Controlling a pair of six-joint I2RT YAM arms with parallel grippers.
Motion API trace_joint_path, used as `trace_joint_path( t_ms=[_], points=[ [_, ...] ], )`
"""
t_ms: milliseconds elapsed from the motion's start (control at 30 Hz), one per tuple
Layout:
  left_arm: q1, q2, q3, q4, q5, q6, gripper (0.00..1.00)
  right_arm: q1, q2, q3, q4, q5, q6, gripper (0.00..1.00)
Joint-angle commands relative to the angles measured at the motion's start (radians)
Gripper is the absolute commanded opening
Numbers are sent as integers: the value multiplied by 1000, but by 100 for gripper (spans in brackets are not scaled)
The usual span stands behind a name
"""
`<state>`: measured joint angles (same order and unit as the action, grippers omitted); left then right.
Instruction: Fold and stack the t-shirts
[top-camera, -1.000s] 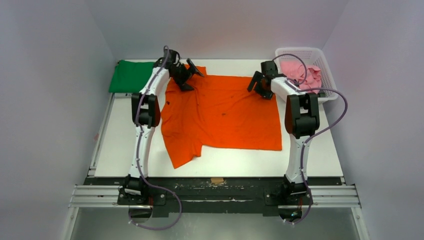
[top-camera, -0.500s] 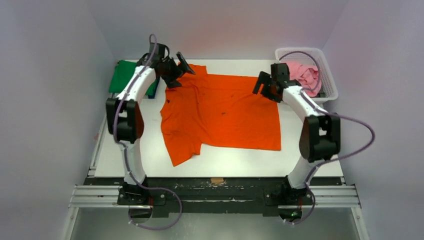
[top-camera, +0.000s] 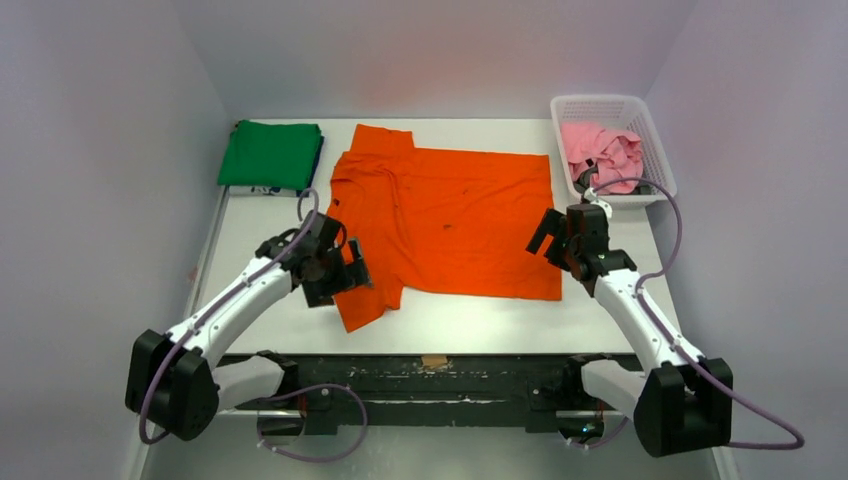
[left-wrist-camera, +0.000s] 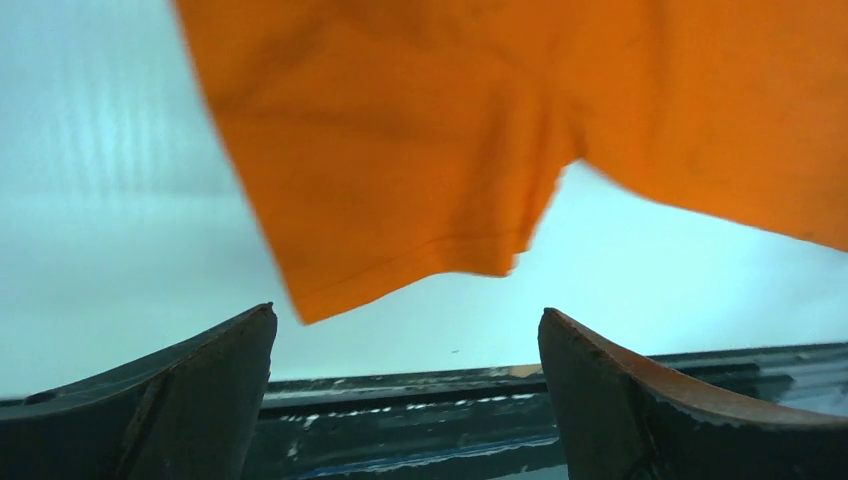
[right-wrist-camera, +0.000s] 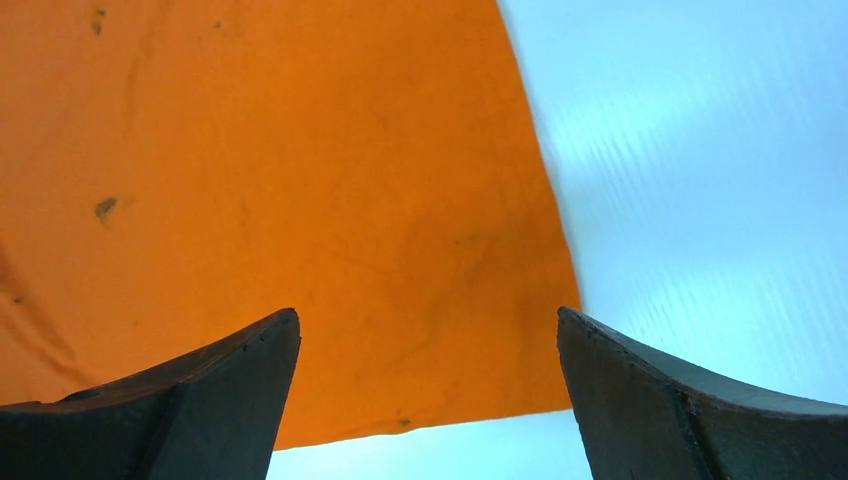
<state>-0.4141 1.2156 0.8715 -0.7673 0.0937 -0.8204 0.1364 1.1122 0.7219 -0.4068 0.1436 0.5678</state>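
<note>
- where's the orange shirt (top-camera: 450, 220)?
- spread flat on the table (top-camera: 250, 215), one sleeve trailing toward the near edge. my left gripper (top-camera: 345, 272) hangs by that sleeve, jaws wide, nothing in them.
- and the right?
- my right gripper (top-camera: 548, 236) is spread wide too, empty, over the shirt's near right corner. the green shirt (top-camera: 270, 153) lies folded far left. the pink shirt (top-camera: 600, 150) is heaped in the basket (top-camera: 605, 103).

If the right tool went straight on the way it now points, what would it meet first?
Most likely the orange t-shirt, at its near right corner: the open right tool frames that fabric just inside the hem, white table beside it. Its height above is unclear.
</note>
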Motion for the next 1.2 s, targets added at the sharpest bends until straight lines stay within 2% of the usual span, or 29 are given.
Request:
trace_joint_path(
  t_ms=[0, 133, 400, 500, 567, 767, 833, 900, 933, 1167],
  points=[
    [-21, -171, -124, -86, -124, -103, 100, -4, -99, -54, 34, 76, 35, 99],
    [-45, -181, -215, -51, -100, -159, 96, -3, -110, -81, 53, 66, 38, 99],
    [-70, -46, -244, 39, -58, -182, 61, -3, -55, -66, 49, 72, 32, 97],
    [-77, 16, -241, 70, -52, -183, 52, -3, -49, -65, 47, 89, 30, 97],
    [-82, 58, -240, 86, -46, -183, 50, -4, -50, -64, 42, 105, 29, 97],
    [-101, 169, -219, 80, -32, -170, 30, -3, -57, -67, 35, 139, 29, 97],
    [-102, 189, -224, 82, -37, -170, 22, -3, -56, -66, 31, 148, 29, 97],
    [-105, 197, -219, 77, -32, -170, 5, -4, -49, -66, 25, 159, 30, 97],
    [-108, 193, -216, 67, -33, -175, 0, -3, -47, -63, 16, 162, 34, 97],
    [-112, 31, -236, -93, -90, -195, 0, -3, -49, -53, -144, 158, 127, 94]
  ],
)
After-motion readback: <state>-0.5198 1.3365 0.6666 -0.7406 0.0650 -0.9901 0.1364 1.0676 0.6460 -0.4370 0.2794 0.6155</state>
